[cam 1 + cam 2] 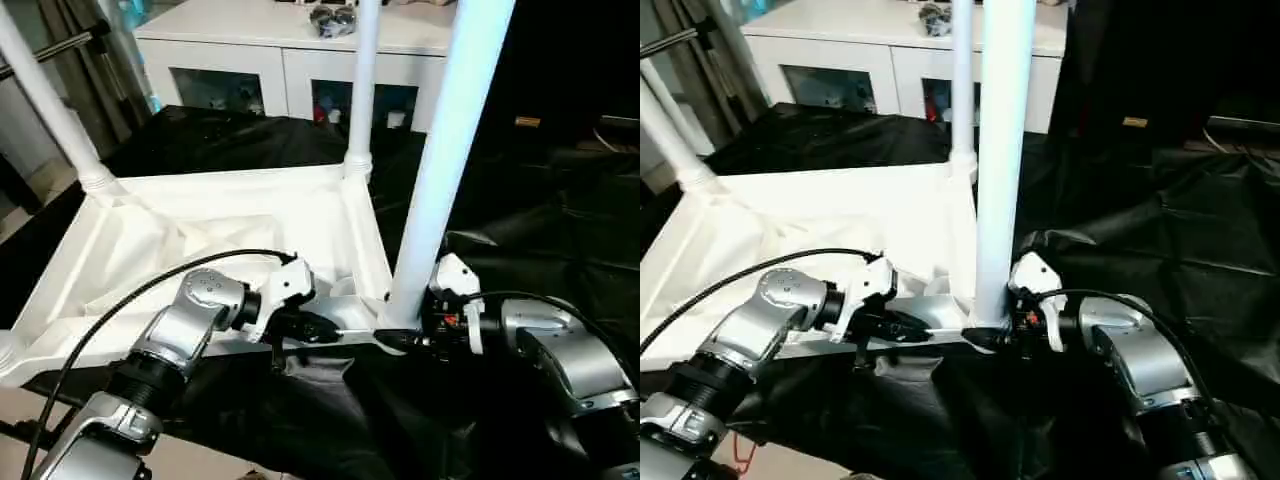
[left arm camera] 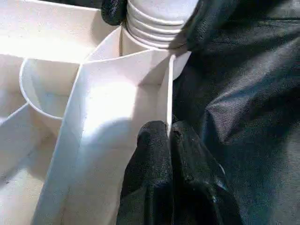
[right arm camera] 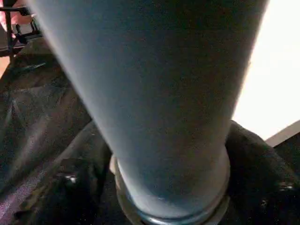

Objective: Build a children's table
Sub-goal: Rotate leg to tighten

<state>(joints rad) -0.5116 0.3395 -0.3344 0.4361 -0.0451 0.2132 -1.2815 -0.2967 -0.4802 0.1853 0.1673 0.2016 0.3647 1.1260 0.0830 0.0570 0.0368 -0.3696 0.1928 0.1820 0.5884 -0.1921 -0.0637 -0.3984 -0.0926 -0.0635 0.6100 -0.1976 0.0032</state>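
Nearest to us are our two silver forearms, reaching forward over the black cloth that covers the work surface. Our left end effector is clenched on the near rim wall of the white tabletop, which lies upside down with its ribbed underside up; in the left wrist view its two black fingers pinch this thin wall, one on each side. Our right end effector is grasping the near leg at its base, where the leg stands upright in the near right corner socket; in the right wrist view the black fingers sit on both sides of the tube at its ringed collar. Two other legs already stand in sockets: one at the far right corner and one at the far left corner, this one tilted. Behind the tabletop we see a white cabinet with glass doors.
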